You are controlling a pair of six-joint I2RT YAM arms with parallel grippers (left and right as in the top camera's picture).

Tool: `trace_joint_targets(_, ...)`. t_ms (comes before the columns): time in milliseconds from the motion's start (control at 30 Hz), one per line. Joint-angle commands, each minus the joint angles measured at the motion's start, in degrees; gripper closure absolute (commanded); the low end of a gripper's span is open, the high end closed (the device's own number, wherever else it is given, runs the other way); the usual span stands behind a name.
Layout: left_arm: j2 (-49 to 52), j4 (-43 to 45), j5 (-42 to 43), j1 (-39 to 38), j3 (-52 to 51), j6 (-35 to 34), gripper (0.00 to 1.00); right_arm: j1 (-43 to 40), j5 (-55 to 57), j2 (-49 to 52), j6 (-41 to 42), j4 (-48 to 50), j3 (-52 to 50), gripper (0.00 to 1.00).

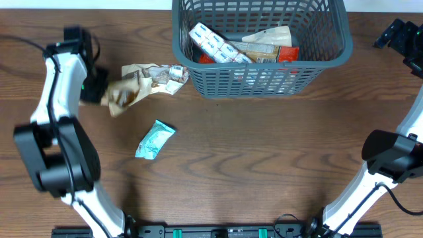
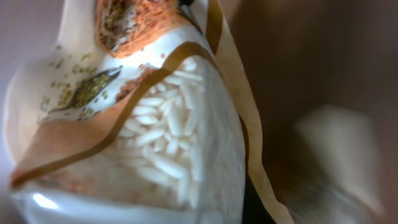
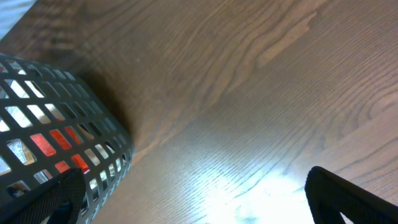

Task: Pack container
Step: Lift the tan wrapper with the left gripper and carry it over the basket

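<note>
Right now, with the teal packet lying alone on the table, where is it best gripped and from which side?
Likely across its narrow middle, from straight above. The teal packet lies flat and slanted on the table, clear of the rice bag and basket, so jaws turned square to its long axis would span its short width.

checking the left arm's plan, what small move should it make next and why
Probably carry the rice packet right toward the basket: the left gripper is shut on its end, and it is outside the basket, to its left.
</note>
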Motion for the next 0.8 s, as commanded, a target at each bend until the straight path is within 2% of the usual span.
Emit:
trace_joint_targets(0, -10.16, 3.52, -2.54, -5.29, 6.54, 14.05, 0.94, 0.35, -0.42, -0.57, -0.04, -0.22, -0.26, 0.01)
trace_joint_targets(200, -19.96, 21.53, -2.54, -16.83, 8.96, 22.71, 0.95, 0.35, -0.42, -0.57, -0.04, -0.22, -0.26, 0.01)
trace_joint_targets(400, -22.93, 37.48, -2.54, -26.60, 8.96, 27.06, 0.95, 0.35, -0.42, -0.57, -0.04, -0.22, -0.26, 0.00)
trace_joint_targets(633, -19.61, 41.38, -2.43, -31.47, 8.96, 26.64, 0.94, 0.35, -0.39, -0.57, -0.04, -0.22, -0.26, 0.01)
trace_joint_targets(767, -16.00, 41.38, -1.16, -32.17, 8.96, 23.58, 0.94, 0.35, -0.39, -0.57, -0.04, -0.22, -0.26, 0.01)
